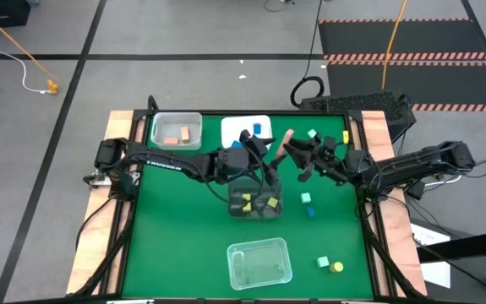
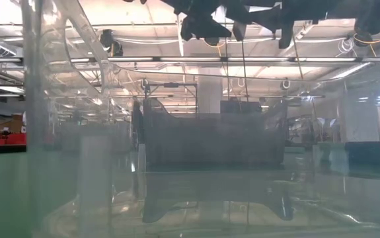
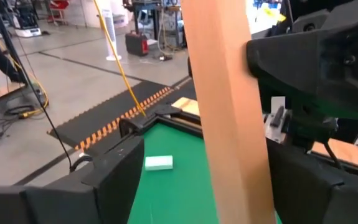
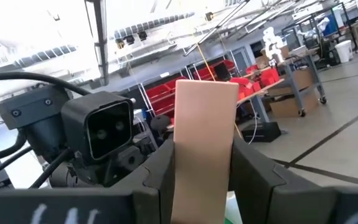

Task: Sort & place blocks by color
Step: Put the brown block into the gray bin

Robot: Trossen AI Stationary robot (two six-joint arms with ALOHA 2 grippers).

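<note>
Tan bar (image 4: 205, 149): closest thing in both wrist views, standing on end, up off the table. From above it sits just 1 o'clock of table centre.
Right gripper (image 4: 202, 183): narrow, fingers clamped on the two long faces of the tan bar. Arm comes in from 3 o'clock.
Left gripper (image 3: 213, 177): spread wide, one finger either side of the same bar. Green mat shows between one finger and the bar; can't tell on the other side. Arm comes in from 9 o'clock.
Centre bin (image 1: 255, 201): see-through box at mid-table, right below the two grippers, with yellow blocks (image 1: 245, 203) inside.
White tray (image 1: 241, 127): 12 o'clock edge, two blue blocks (image 1: 259, 129) in it.
Clear tray, far left (image 1: 176, 120): 11 o'clock, two salmon blocks (image 1: 186, 133) inside.
Clear tray, near (image 1: 259, 262): 6 o'clock, can't make out anything in it.
Loose at 1 o'clock: mint block (image 1: 313, 133) on the mat beyond the right gripper.
Loose at 3 o'clock of the bin: mint cube (image 1: 306, 198) with a small blue piece (image 1: 311, 212) just beside it.
Loose at 5 o'clock: mint piece (image 1: 323, 263) and yellow round piece (image 1: 337, 268), side by side, about touching.
Low view: mostly see-through tray walls, arms only as dark shapes overhead.
</note>
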